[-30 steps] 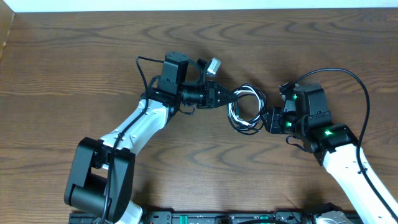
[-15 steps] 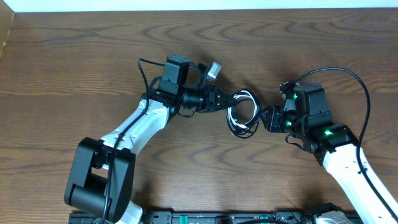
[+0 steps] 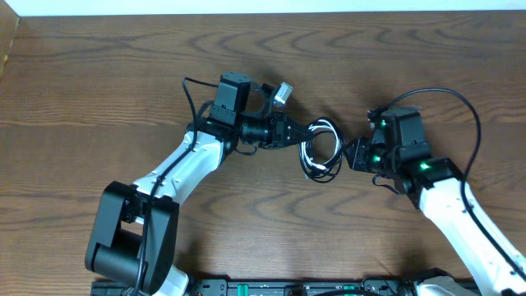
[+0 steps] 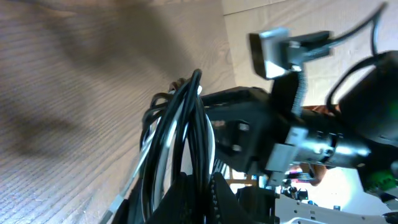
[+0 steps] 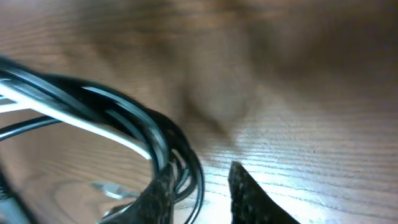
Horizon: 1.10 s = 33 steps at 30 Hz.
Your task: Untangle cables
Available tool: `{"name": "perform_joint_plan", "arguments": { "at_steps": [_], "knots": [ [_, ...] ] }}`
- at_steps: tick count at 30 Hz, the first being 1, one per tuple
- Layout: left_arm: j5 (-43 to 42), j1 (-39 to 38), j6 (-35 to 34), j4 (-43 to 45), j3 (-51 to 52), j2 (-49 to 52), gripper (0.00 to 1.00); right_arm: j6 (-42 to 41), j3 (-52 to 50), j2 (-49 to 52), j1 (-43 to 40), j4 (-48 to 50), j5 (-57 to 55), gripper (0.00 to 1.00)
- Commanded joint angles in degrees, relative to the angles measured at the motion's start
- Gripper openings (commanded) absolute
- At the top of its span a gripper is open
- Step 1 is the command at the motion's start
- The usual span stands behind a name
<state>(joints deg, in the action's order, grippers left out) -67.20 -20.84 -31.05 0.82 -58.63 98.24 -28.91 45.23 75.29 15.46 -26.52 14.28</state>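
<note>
The left fingers (image 4: 177,202) are pressed together on the thin black and white cables (image 4: 189,118). The strands run as one bundle straight up out of the pinch, and the black ones hide most of the white. From above, the cables form a small coiled loop, held at its upper left edge and lying over the dark brown wooden tabletop (image 3: 99,74) between the two arms.

The right fingers (image 5: 249,196) stand a little apart, with bare wood showing in the gap. The curved right side of the loop bends down into that gap, close against one finger. The blurred wrist view does not show whether it touches, and these fingers are not clamped on anything.

Further out, the left arm (image 3: 193,160) reaches in from the lower left — a black wrist on a white forearm — and points right toward the loop. The right arm (image 3: 448,201) comes in from the lower right and points left at it, with small green lights (image 3: 427,168) glowing on its black wrist. The two wrists face each other across the coil near the middle of the tabletop.
</note>
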Motion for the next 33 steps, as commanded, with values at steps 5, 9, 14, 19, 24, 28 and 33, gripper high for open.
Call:
{"name": "perform_joint_plan", "arguments": {
  "at_steps": [5,9,14,19,24,28,33],
  "knots": [
    [-1.11,-0.13,1.73,0.04,-0.42,-0.94,0.08,-2.36,-0.26,2.12,0.39,0.68,1.57,0.2],
    [-0.7,-0.13,2.32,0.04,-0.42,-0.94,0.08,-2.34,-0.26,2.08,0.39,0.85,1.55,0.24],
    [-0.74,-0.13,2.21,0.04,-0.42,-0.94,0.08,-2.34,-0.26,2.1,0.44,0.96,1.79,0.39],
    [-0.76,-0.13,-2.8,1.22,-0.42,-0.94,0.07,-2.36,-0.26,2.12,2.51,0.87,1.79,0.38],
    [-1.27,-0.13,-6.67,4.94,-0.42,-0.94,0.08,-2.34,-0.26,2.12,4.31,0.74,1.77,0.39],
    [-2.91,-0.13,-11.23,10.16,-0.42,-0.94,0.08,-2.34,-0.26,2.12,5.53,1.22,1.73,0.39],
    [-2.91,-0.22,-10.95,9.97,-0.42,-0.94,0.08,-2.36,-0.26,2.12,5.53,3.06,1.75,0.39]
  ]
}}
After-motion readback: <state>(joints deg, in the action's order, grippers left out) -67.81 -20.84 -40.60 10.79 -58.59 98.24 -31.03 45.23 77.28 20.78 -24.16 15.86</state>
